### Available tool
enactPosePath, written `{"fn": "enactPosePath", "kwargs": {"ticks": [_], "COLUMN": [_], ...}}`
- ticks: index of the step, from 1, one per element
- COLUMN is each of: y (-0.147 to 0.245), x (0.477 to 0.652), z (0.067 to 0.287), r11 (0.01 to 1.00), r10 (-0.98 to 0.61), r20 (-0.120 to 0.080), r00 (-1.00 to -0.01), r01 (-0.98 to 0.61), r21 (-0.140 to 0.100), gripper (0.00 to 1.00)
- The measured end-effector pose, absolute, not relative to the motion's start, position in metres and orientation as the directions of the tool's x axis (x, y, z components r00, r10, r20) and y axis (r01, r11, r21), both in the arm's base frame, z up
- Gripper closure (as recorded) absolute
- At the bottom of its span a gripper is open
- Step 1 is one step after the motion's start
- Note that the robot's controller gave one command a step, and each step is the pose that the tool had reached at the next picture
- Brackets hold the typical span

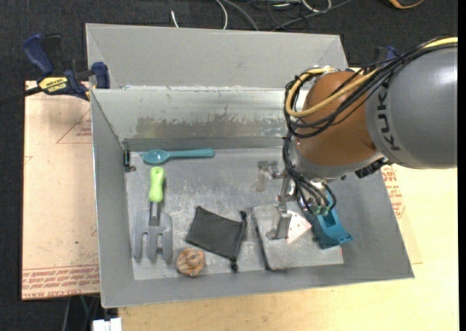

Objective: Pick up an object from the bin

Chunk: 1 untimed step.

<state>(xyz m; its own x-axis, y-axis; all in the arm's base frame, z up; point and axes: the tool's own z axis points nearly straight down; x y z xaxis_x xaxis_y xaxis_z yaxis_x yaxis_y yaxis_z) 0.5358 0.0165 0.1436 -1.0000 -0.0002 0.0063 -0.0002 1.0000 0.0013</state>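
Note:
My gripper (273,201) hangs under the orange wrist cover at the right of the bin's floor. Its two metal fingers (277,223) stand apart, open, with nothing visible between them. A small white and pink thing (299,230) lies right beside the nearer finger. Just to its right sits a blue plastic piece (332,230). A flat grey pad (282,253) lies on the floor under and in front of the gripper. A black folded pouch (216,233) lies a little to the left of the gripper.
Further left lie a small garden fork with a green handle (153,214), a teal spoon (177,155) near the back wall, and a brown round lump (191,262) at the front. The arm and its cables cover the bin's right side.

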Motion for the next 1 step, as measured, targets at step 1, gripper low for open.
{"fn": "enactPosePath", "kwargs": {"ticks": [1], "y": [0.0165], "x": [0.5376], "z": [0.1469], "r11": [1.000], "r10": [0.000], "r20": [0.000], "r00": [-1.000], "r01": [0.000], "r21": [0.001], "gripper": [0.00]}}
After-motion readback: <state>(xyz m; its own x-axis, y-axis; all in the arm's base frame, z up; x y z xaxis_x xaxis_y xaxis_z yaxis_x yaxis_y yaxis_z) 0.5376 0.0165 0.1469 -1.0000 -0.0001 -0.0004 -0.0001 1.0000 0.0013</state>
